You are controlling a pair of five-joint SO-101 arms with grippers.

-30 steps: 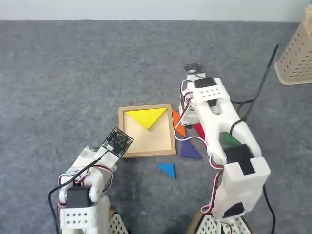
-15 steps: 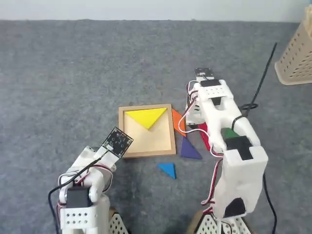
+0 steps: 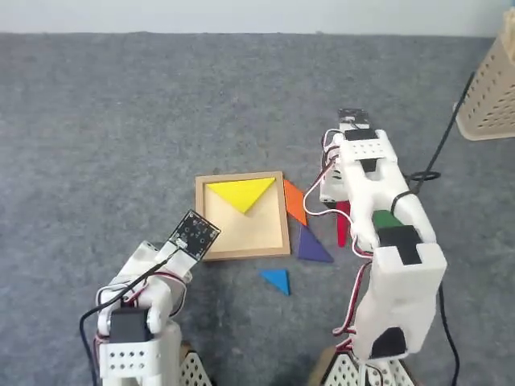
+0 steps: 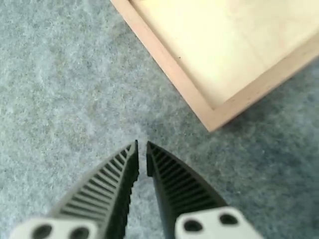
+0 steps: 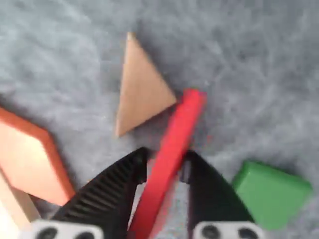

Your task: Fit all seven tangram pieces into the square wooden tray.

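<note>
The square wooden tray (image 3: 280,211) lies mid-table with a yellow triangle (image 3: 241,193) in its far part. My right gripper (image 5: 164,155) is shut on a red piece (image 5: 185,117) held on edge; that red piece (image 3: 342,223) is to the right of the tray. Around it lie a pale wooden triangle (image 5: 142,89), an orange parallelogram (image 5: 30,159) and a green piece (image 5: 271,191). My left gripper (image 4: 141,146) is shut on nothing, just off the tray's near-left corner (image 4: 214,119).
On the carpet to the right of the tray are the orange parallelogram (image 3: 295,201) and a purple triangle (image 3: 310,245), with a blue triangle (image 3: 278,280) nearer the arm bases. A slotted beige basket (image 3: 491,88) stands at the far right edge.
The right arm has swung to the right, away from the tray, carrying the red piece and uncovering the orange parallelogram. The left arm has kept still.
</note>
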